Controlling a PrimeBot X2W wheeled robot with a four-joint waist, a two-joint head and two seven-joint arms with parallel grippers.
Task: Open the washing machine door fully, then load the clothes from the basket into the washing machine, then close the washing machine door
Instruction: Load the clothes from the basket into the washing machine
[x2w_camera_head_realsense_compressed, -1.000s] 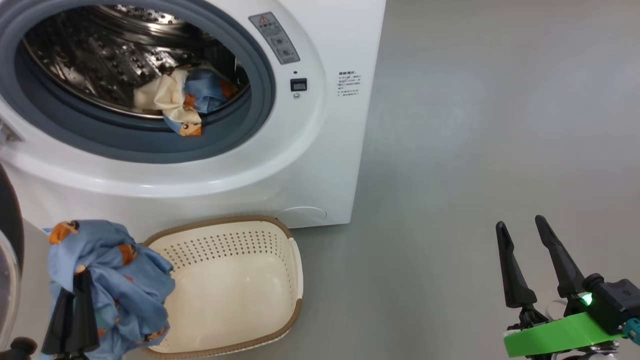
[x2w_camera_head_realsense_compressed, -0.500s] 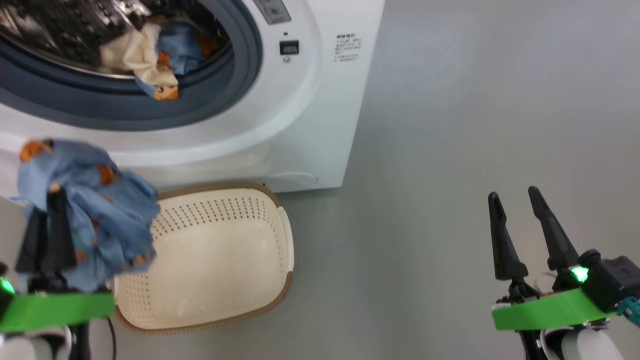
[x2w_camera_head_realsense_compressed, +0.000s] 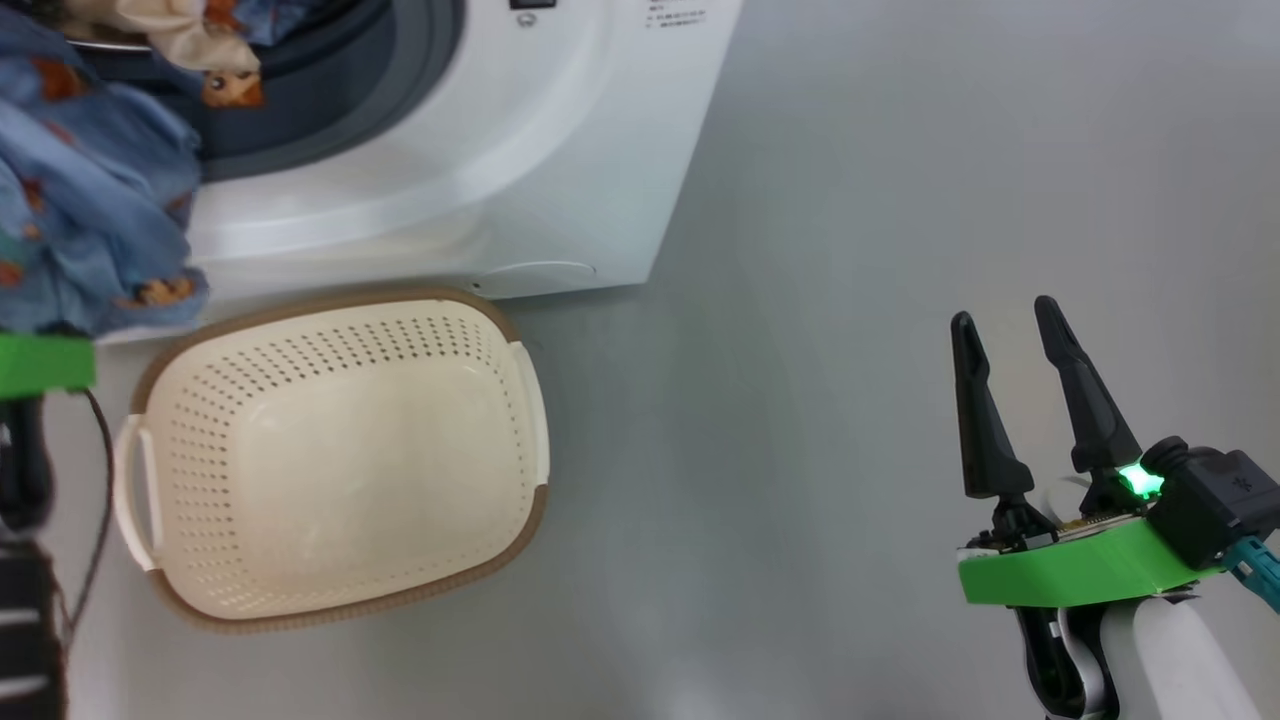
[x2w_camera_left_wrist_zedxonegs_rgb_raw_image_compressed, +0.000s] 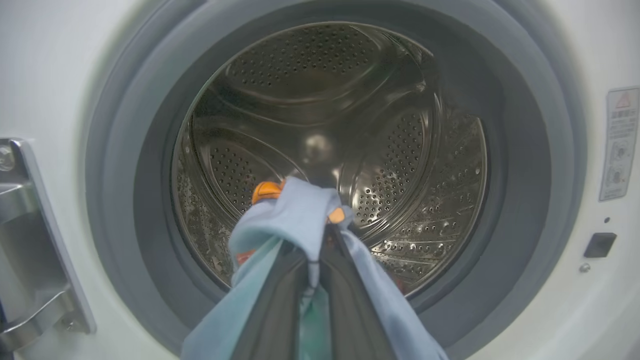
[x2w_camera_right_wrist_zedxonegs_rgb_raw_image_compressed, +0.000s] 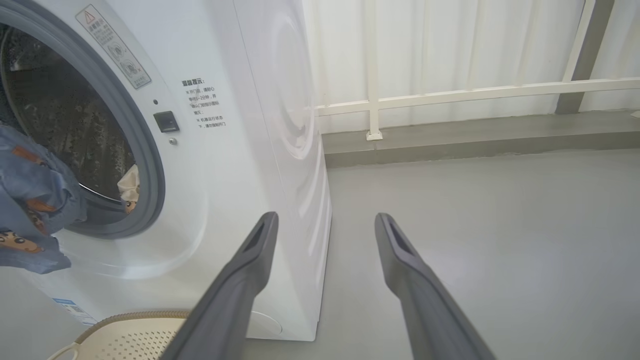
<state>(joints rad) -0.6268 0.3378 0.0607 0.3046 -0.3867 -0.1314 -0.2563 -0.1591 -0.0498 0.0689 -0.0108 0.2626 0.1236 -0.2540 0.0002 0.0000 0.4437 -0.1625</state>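
The washing machine (x2w_camera_head_realsense_compressed: 480, 150) stands open at the top left; its door is out of view. My left gripper (x2w_camera_left_wrist_zedxonegs_rgb_raw_image_compressed: 316, 250) is shut on a light blue garment (x2w_camera_left_wrist_zedxonegs_rgb_raw_image_compressed: 295, 215) with orange figures, held in front of the steel drum (x2w_camera_left_wrist_zedxonegs_rgb_raw_image_compressed: 325, 125) at the mouth's lower part. That garment (x2w_camera_head_realsense_compressed: 90, 200) hangs over the machine's front, above the empty cream basket (x2w_camera_head_realsense_compressed: 330, 470). A cream garment (x2w_camera_head_realsense_compressed: 170, 30) and another blue one lie at the drum's lip. My right gripper (x2w_camera_head_realsense_compressed: 1003, 310) is open over bare floor at the right, its fingers (x2w_camera_right_wrist_zedxonegs_rgb_raw_image_compressed: 250, 270) spread, holding nothing.
The blue-grey gasket (x2w_camera_left_wrist_zedxonegs_rgb_raw_image_compressed: 525, 175) rings the drum, and a metal hinge bracket (x2w_camera_left_wrist_zedxonegs_rgb_raw_image_compressed: 30, 240) sits on the machine's left face. Grey floor (x2w_camera_head_realsense_compressed: 850, 250) stretches right of the machine. A white railing (x2w_camera_right_wrist_zedxonegs_rgb_raw_image_compressed: 450, 95) and a low ledge run along the curtained back wall.
The head view has tipped down, so the whole picture shifted. My left gripper has carried the blue garment forward to the drum opening. The right gripper stays open.
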